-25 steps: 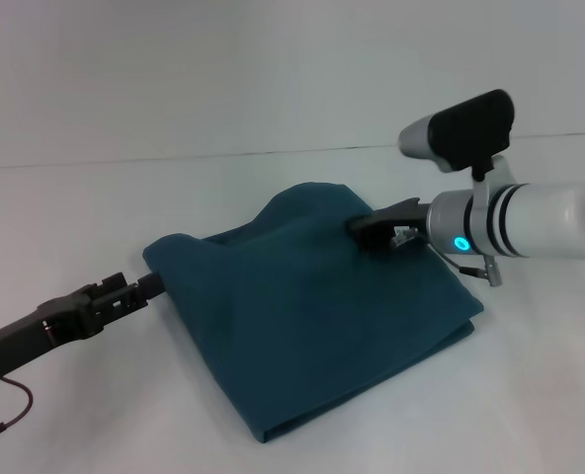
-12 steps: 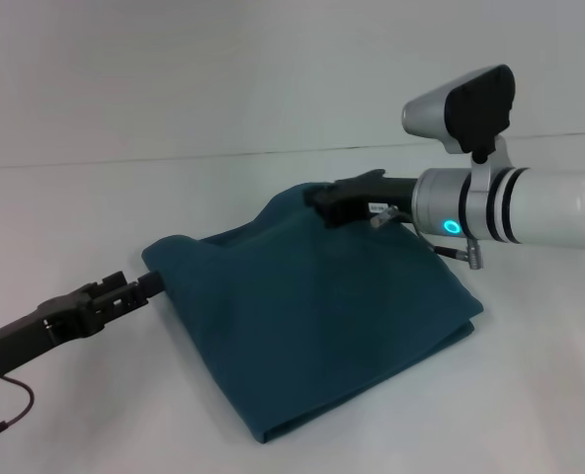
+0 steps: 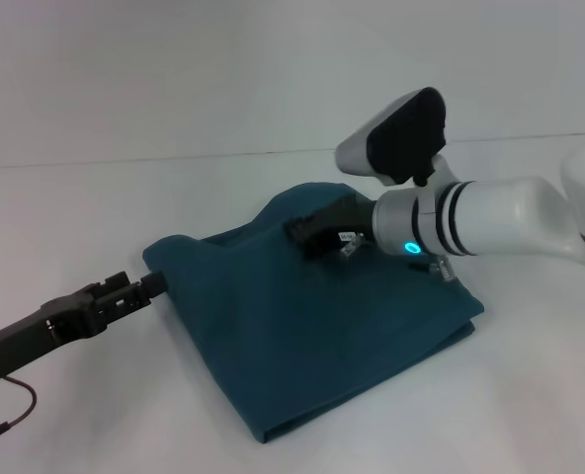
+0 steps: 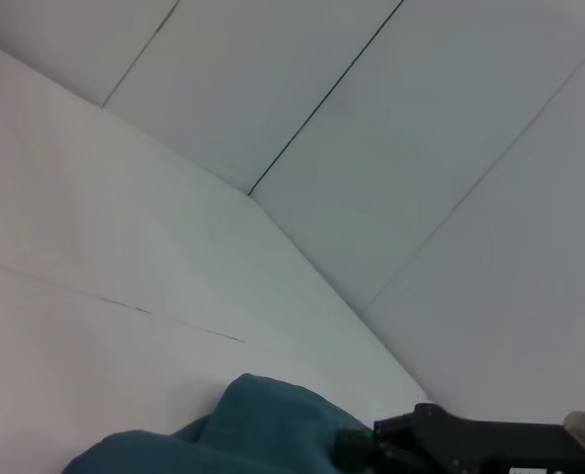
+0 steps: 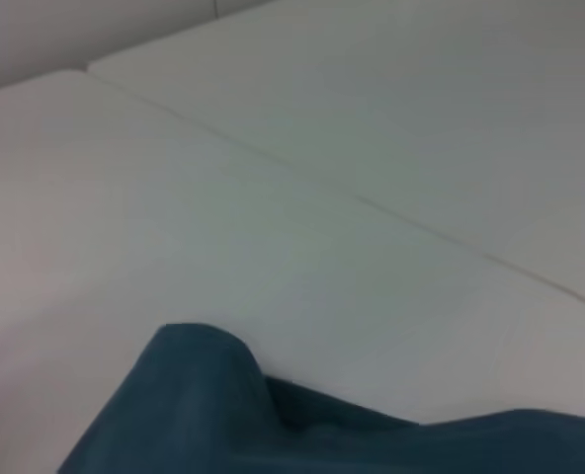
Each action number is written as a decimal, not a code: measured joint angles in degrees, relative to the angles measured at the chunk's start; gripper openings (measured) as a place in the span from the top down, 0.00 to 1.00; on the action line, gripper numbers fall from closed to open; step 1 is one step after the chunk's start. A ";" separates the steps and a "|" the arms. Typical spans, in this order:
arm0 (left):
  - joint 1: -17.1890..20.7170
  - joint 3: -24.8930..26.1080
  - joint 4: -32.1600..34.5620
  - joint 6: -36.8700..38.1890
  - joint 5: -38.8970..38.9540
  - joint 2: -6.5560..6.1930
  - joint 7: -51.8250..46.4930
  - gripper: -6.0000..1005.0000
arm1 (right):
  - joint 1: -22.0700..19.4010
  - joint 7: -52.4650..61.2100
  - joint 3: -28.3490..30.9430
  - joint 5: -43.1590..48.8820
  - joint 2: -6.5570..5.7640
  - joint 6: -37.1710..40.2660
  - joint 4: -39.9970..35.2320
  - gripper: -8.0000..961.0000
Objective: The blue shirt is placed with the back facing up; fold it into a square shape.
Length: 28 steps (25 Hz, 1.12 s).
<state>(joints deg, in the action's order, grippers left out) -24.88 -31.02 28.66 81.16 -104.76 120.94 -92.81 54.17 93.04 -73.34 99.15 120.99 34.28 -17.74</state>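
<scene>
Overall, a plain white bench (image 3: 95, 217) meets a pale wall. Mid-bench lies the folded shirt (image 3: 312, 326); the right gripper (image 3: 302, 235) sits over its far part, the left gripper (image 3: 146, 287) at its left corner, the left one empty, whether either grip is open or shut impossible to tell

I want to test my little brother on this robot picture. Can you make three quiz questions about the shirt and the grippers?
1. True or false: the blue shirt is spread out flat with both sleeves showing.
2. Which gripper is over the shirt's far part? A) left gripper B) right gripper
3. Fill in: the left gripper is at the shirt's ____ corner, on the robot's left side.

Key
1. False: it lies folded into a thick, layered bundle on the white table.
2. B.
3. Left: it sits right at that corner's edge.
</scene>
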 joint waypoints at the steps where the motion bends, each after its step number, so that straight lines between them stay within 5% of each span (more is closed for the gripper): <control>1: 0.00 0.00 0.00 0.01 0.00 0.00 0.00 0.05 | 0.52 0.00 -0.09 -0.02 0.00 -0.24 0.80 0.99; 12: 0.09 -0.01 0.00 -0.34 -0.17 0.00 0.00 0.05 | 1.03 2.87 -3.61 0.50 -0.31 0.14 5.28 0.99; 22: 0.10 0.00 -0.01 -0.59 -0.10 0.00 0.05 0.05 | -4.82 2.32 -3.89 -1.33 -0.11 1.19 -6.02 0.99; 28: 0.10 0.00 -0.01 -0.64 -0.01 0.09 0.02 0.05 | -4.47 1.13 -4.47 -2.16 -0.22 5.41 -6.44 0.99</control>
<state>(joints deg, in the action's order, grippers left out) -24.78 -31.03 28.65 80.52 -104.77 121.03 -92.79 49.70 94.17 -77.81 96.99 120.78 39.70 -24.18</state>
